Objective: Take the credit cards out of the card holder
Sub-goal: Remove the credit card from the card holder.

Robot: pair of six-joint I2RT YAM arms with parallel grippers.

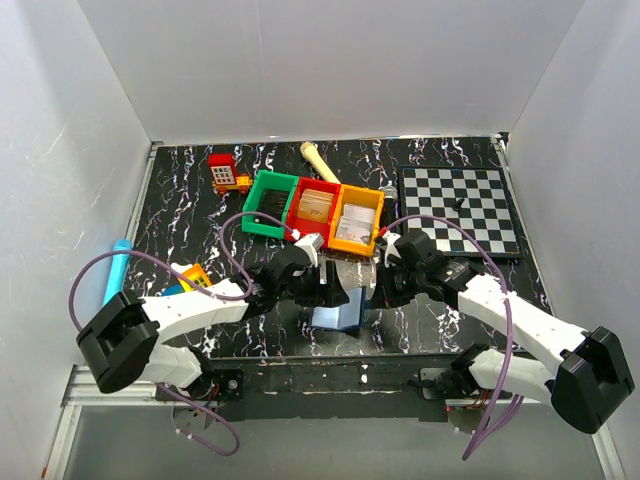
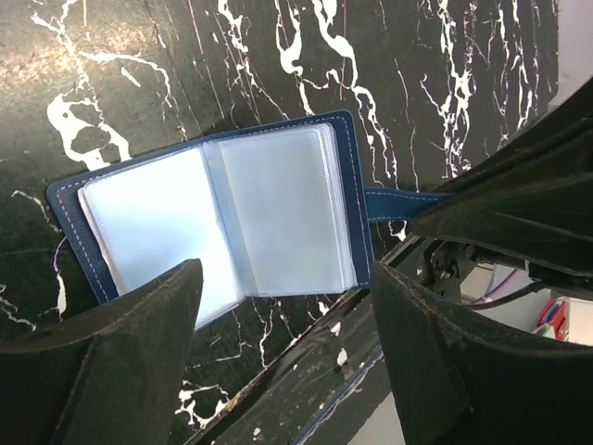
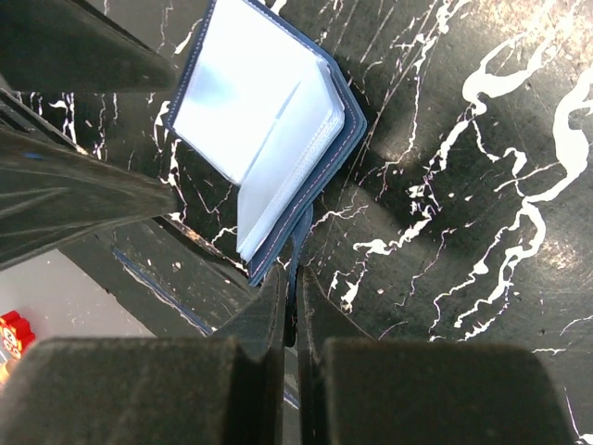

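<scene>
Tab [image 2: 394, 202] of card holder [image 2: 278, 213] pinched by right end effector [image 3: 292, 289]; left end effector [image 2: 285, 276] hovers spread above.

Top view: card holder [image 1: 338, 316] far left part hidden under left gripper. End of snap tab [image 3: 296, 243] buried between pads of right gripper [image 3: 290, 306]. One fingertip of left gripper [image 2: 285, 273] covers holder's far left corner. Sleeves milky; cards inside, cannot tell. Behind holder, red bin [image 1: 294, 212] and orange bin [image 1: 377, 212]: contents too small to name.

The card holder [image 1: 338, 312] is held above the table [image 1: 200, 215], before three bins [image 1: 291, 206].
</scene>
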